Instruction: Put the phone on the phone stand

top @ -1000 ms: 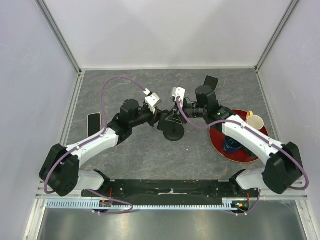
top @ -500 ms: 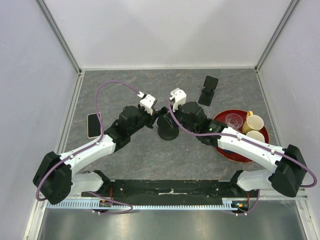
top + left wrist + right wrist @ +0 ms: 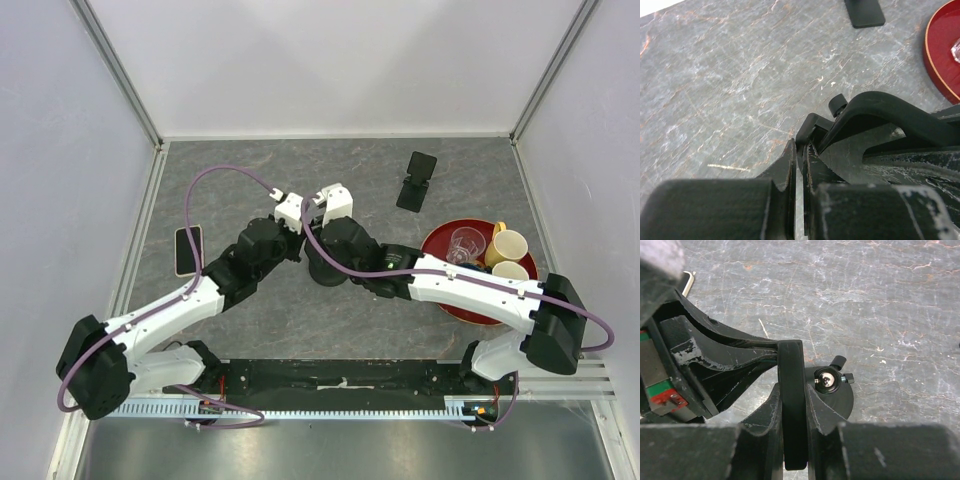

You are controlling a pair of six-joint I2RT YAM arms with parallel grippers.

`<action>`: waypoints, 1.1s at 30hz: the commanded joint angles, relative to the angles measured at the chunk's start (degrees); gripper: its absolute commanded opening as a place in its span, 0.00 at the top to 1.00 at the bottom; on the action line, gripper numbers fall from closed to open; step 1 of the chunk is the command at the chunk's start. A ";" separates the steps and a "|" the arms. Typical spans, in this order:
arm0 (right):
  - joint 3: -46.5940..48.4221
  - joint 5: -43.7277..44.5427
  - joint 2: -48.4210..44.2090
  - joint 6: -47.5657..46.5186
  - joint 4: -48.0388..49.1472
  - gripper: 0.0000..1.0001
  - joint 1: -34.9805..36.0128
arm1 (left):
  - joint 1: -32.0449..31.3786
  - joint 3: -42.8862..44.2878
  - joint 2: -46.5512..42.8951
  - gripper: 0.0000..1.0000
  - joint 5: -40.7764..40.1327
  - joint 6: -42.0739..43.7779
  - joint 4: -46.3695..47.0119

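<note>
The left gripper (image 3: 800, 150) and right gripper (image 3: 792, 396) each pinch the black phone stand (image 3: 839, 399), fingers clamped on its cradle arm.

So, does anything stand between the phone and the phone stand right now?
No loose thing lies between them. But the left arm's wrist crosses the line from the phone to the phone stand, and the left gripper and right gripper are both shut on that stand, so neither is free for the phone.
</note>
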 commanded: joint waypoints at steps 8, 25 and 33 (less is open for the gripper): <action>0.08 15.68 -0.61 -1.75 -12.27 1.00 -2.72 | -2.53 7.29 -5.32 0.98 -34.09 -5.47 -16.21; -4.05 0.74 -1.49 -2.80 -4.80 1.00 -2.90 | -3.86 11.70 -21.30 0.65 -16.27 -30.37 -50.51; -5.64 -6.03 -3.68 -3.95 -2.25 1.00 -2.90 | -3.77 9.24 -28.69 0.52 -11.01 -28.62 -46.84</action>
